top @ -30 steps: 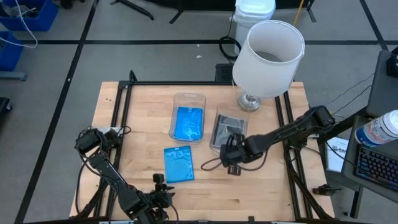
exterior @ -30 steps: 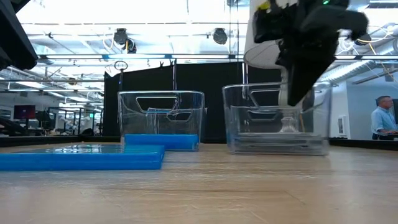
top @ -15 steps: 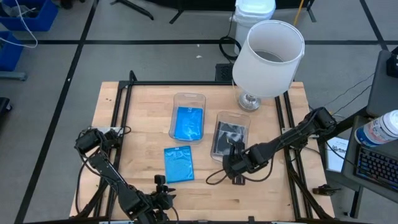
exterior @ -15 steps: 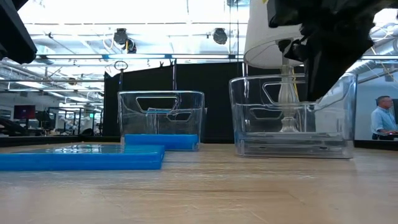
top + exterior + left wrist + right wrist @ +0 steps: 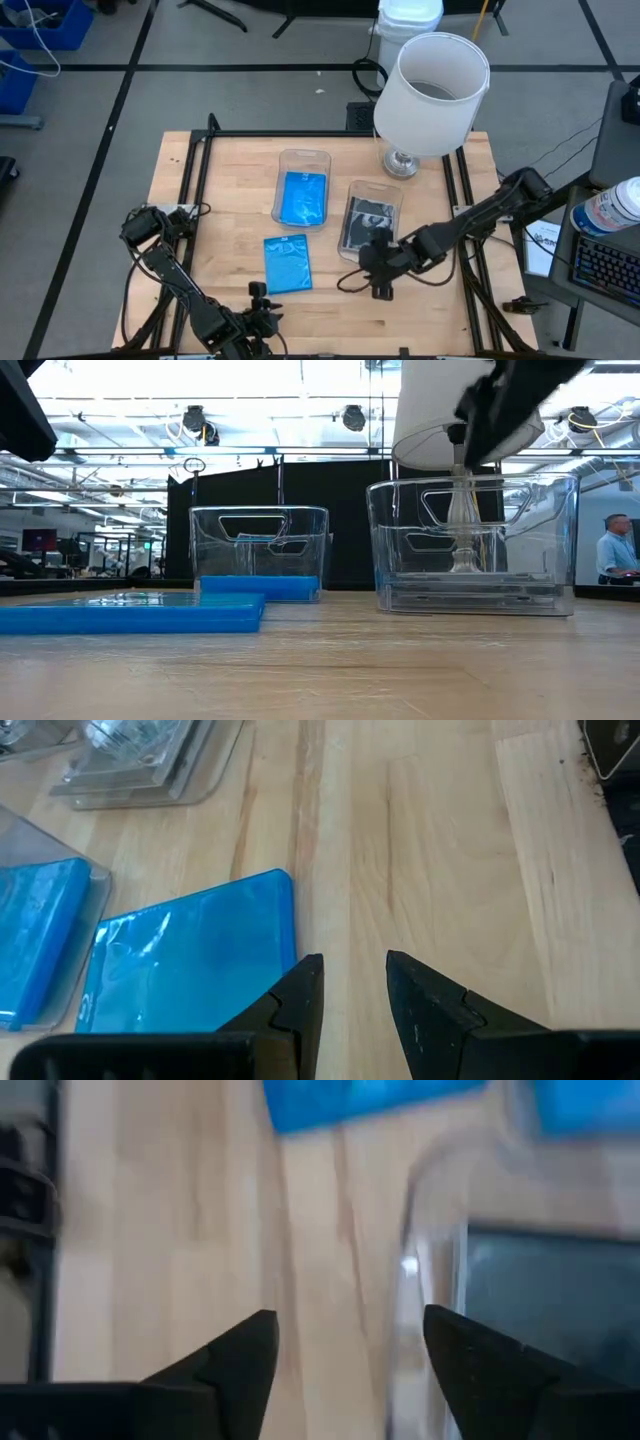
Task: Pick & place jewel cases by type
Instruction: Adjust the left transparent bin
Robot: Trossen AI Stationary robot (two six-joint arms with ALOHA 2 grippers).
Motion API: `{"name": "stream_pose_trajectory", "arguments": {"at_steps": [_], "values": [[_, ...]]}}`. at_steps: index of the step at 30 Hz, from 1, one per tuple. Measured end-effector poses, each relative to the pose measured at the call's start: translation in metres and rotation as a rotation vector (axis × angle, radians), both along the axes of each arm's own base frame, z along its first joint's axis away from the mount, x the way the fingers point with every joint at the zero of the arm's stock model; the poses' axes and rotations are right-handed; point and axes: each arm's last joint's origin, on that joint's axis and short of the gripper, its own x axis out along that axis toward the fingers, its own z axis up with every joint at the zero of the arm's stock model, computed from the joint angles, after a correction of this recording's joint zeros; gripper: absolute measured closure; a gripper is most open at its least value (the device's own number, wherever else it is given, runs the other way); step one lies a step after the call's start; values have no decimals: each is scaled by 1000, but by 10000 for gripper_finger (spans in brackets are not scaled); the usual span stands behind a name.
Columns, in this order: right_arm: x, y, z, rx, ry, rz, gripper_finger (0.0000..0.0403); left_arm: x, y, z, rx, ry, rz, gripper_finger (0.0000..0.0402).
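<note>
One blue case (image 5: 288, 263) lies loose, just far-right of your left gripper (image 5: 350, 982), long axis near-to-far. Left gripper: part-open, empty. Right gripper (image 5: 350, 1342): open, empty.

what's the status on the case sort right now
Right claw open, empty, beside right bin. Left claw idle by blue case on the table. Grey case binned. Nothing blocking.
</note>
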Motion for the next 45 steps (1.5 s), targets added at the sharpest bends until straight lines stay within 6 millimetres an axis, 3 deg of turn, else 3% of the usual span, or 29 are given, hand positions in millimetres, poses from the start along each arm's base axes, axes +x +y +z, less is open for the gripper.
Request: {"name": "stream_pose_trajectory", "arguments": {"at_steps": [5,7,11,15,19,21,26,30,38,45], "values": [[-5,36,13,-104,-283,88,161,1,0,0,-18,6,-1,286],[-7,54,8,-143,-418,139,172,1,0,0,2,-8,-3,286],[-11,80,-10,-232,-654,235,216,5,3,1,77,-11,-44,286],[-15,83,-27,-255,-777,289,287,18,18,13,181,26,-59,286],[-20,73,-46,-248,-766,267,373,40,46,37,285,96,-16,286],[-24,70,-55,-246,-743,259,394,49,62,48,352,136,9,286],[-27,75,-79,-216,-700,246,398,67,104,70,433,256,46,286],[-27,84,-89,-247,-711,299,401,77,135,81,376,341,30,274],[-26,92,-101,-307,-731,373,402,92,195,93,67,469,10,169],[-28,92,-102,-262,-719,339,402,101,227,89,-39,526,-34,114]]}}
